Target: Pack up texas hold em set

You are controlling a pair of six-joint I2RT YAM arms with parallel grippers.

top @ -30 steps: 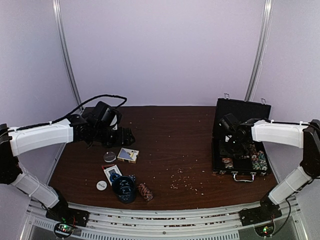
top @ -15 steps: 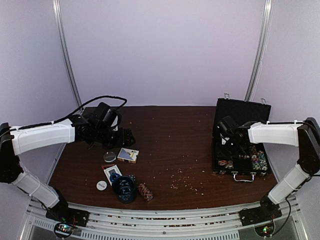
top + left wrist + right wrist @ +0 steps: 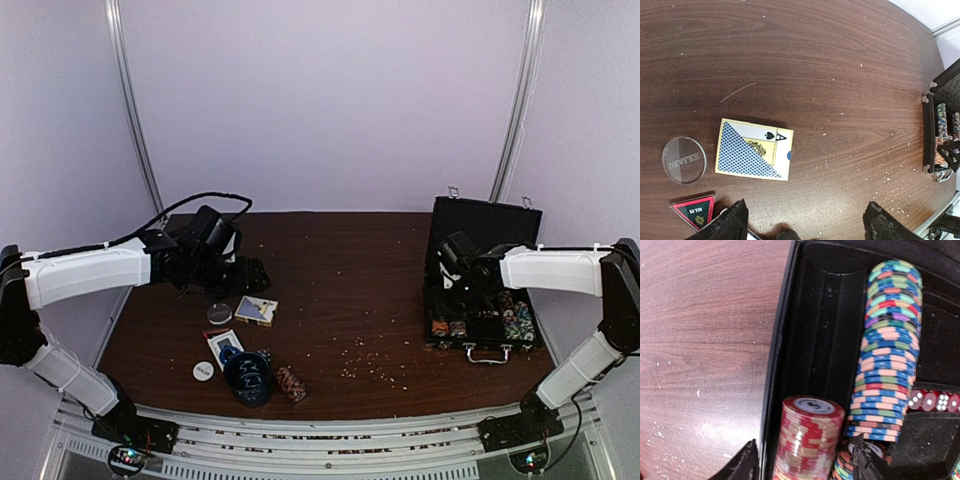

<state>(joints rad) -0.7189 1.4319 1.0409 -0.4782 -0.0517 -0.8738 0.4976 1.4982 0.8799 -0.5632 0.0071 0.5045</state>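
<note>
Two claws are over a brown table (image 3: 330,260). The black case (image 3: 484,222) sits open at the right side of the table, with its lid standing up. The right claw (image 3: 805,465) is down inside the case. Its two fingers (image 3: 740,467) stand apart, with a red chip roll (image 3: 807,435) between them. A small gap shows on each side of the roll, so the claw is not squeezing it. The red chip roll lies on its side right next to the case wall and has a 5 on its end chip. Just beside it, a long row of chips (image 3: 887,350) in many colours lies in a groove. Some red dice (image 3: 935,401) lie near the end of that row.

The left claw (image 3: 805,225) hangs over the left side of the table, well apart from the case. Its fingers are spread wide above the wood. A card deck (image 3: 754,156) lies flat on the table just ahead of it, with an ace of spades on the box. A clear round button (image 3: 684,160) lies beside the deck. A red and green triangle piece (image 3: 695,208) lies near that button. Closer to the arm bases, four more things sit close together on the table. They are a second card deck (image 3: 224,347), a white round button (image 3: 203,370), a dark cup (image 3: 248,375) and one more chip roll (image 3: 290,383) lying on its side.
</note>
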